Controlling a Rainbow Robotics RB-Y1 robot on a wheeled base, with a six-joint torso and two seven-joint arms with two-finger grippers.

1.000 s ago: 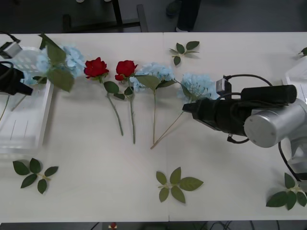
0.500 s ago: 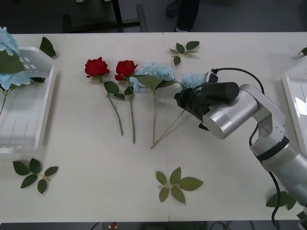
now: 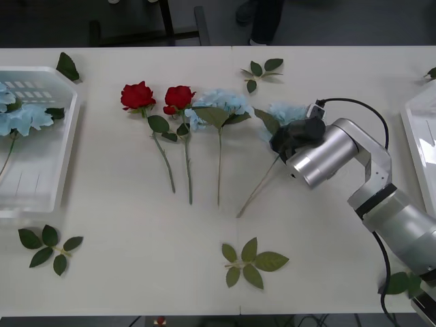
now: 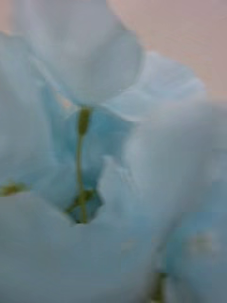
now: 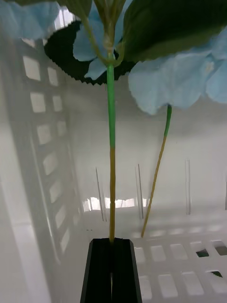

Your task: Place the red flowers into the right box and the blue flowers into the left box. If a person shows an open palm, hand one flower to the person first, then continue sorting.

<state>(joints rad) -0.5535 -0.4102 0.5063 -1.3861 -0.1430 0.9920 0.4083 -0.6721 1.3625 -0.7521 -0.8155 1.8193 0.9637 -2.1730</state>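
Left gripper [image 5: 112,270]: I see it clamped on a blue flower's stem inside the left box [image 3: 65,146].
Right gripper: at a hydrangea [image 3: 289,112]; grip unclear.
Left to sort: two roses [image 3: 137,95], another hydrangea [image 3: 218,102].

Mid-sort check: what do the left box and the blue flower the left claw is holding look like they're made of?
The left box looks like glossy white moulded plastic: light glints off its base and slots are cut in its walls. The blue flower seems artificial: matte, fabric-like petals and a smooth, straight stem, likely plastic or coated wire, turning from green to tan. The left claw, shut on that stem, looks like black matte plastic or rubber.
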